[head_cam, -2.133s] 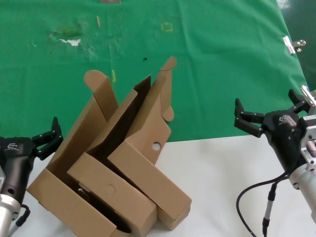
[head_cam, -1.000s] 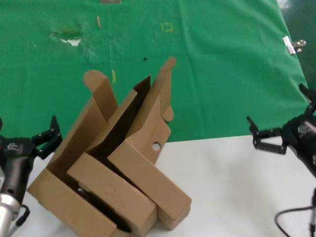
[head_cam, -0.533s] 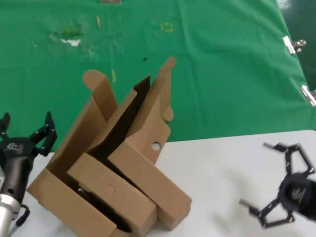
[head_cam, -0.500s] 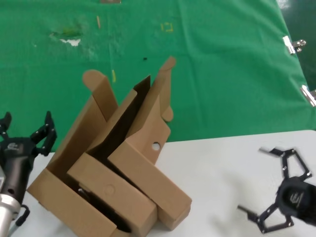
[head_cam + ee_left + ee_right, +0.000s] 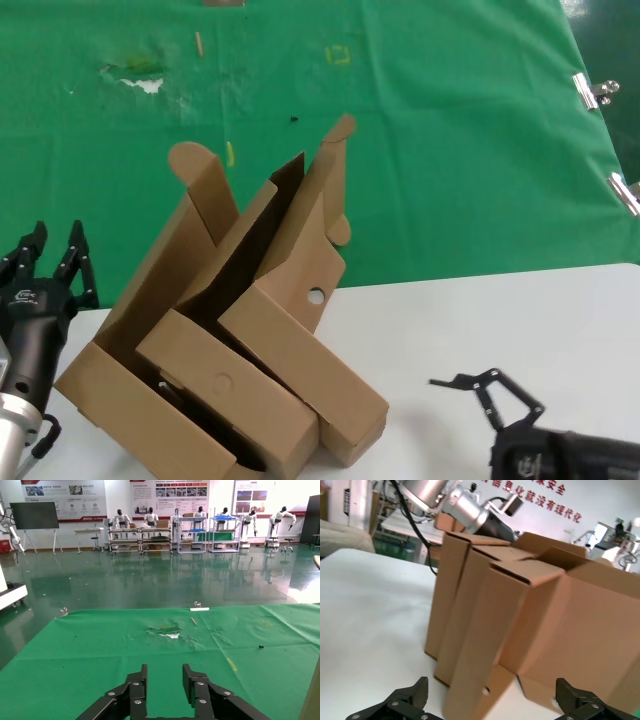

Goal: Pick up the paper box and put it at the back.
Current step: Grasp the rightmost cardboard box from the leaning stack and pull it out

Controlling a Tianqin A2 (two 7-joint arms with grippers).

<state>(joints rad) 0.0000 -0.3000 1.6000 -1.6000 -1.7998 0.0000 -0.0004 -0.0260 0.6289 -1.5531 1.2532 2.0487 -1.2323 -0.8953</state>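
The paper box point(image 5: 300, 345), brown cardboard with a small round hole in its flap, leans tilted on the white table, nested against a like box with a faint circle outline point(image 5: 225, 385). Its lid reaches up over the green cloth point(image 5: 450, 150). In the right wrist view the paper box point(image 5: 485, 630) stands close ahead. My right gripper point(image 5: 482, 388) is open, low at the table's front right, apart from the box and facing it; its jaws point(image 5: 492, 695) are spread wide. My left gripper point(image 5: 52, 258) is open and empty, left of the boxes, over the cloth's near edge point(image 5: 100, 655).
A third, similar cardboard box point(image 5: 130, 400) stands beside the other two on the left. The cloth has a pale worn patch point(image 5: 140, 78) at the far left. Metal clips point(image 5: 595, 92) sit on its right edge. Bare white tabletop point(image 5: 500, 320) lies between my right gripper and the boxes.
My right gripper has dropped from the cloth's right edge to the table's front right and turned toward the boxes. My left gripper has rolled a little. The boxes have not moved.
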